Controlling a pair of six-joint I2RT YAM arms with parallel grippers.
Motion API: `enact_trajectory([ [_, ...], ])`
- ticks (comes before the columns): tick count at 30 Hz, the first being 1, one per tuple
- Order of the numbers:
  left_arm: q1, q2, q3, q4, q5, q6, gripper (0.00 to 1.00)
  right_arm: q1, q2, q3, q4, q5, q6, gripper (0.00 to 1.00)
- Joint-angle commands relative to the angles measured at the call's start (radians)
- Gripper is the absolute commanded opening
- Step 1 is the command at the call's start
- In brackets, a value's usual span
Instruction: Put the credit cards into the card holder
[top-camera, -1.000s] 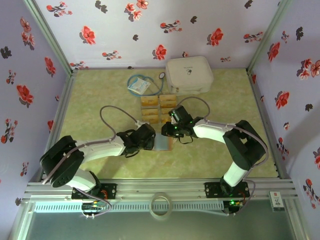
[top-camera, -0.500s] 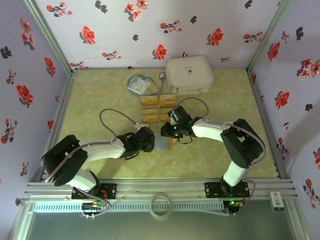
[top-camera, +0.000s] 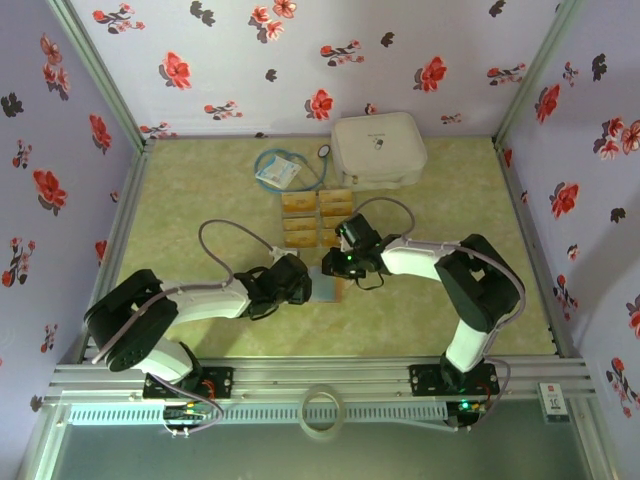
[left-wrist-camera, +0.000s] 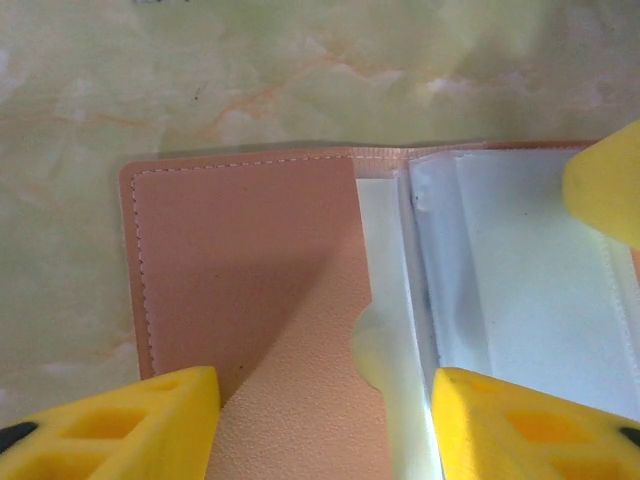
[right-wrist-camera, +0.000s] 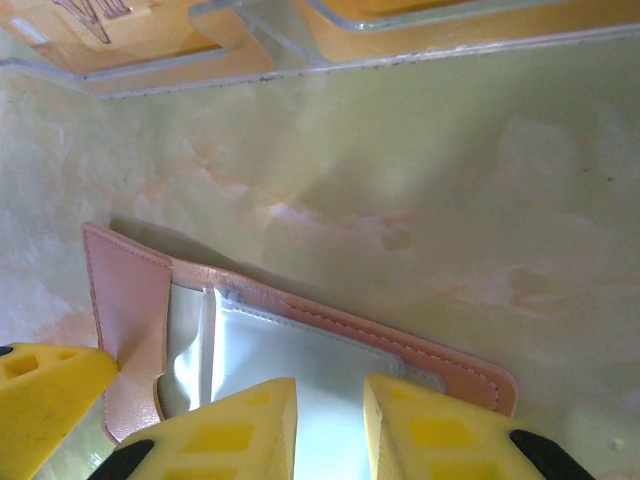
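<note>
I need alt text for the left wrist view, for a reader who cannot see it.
An open card holder lies on the marbled table, its tan cover left and clear sleeves right. The left claw stands open at the bottom edge, yellow fingers wide apart.

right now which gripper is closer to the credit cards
Right. The right gripper sits just short of the credit cards; the left gripper is farther off, over the card holder.
</note>
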Motion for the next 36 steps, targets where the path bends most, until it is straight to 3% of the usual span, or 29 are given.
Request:
enact_trajectory([
  [1,-0.006,-0.006,-0.026,0.023,-0.018,0.012,0.62,0.0,0.014,0.015,0.015,-0.013,0.011,0.24],
  [36,-0.011,-0.061,-0.078,0.145,0.019,0.079,0.71,0.035,0.05,0.037,0.035,-0.014,0.042,0.24],
])
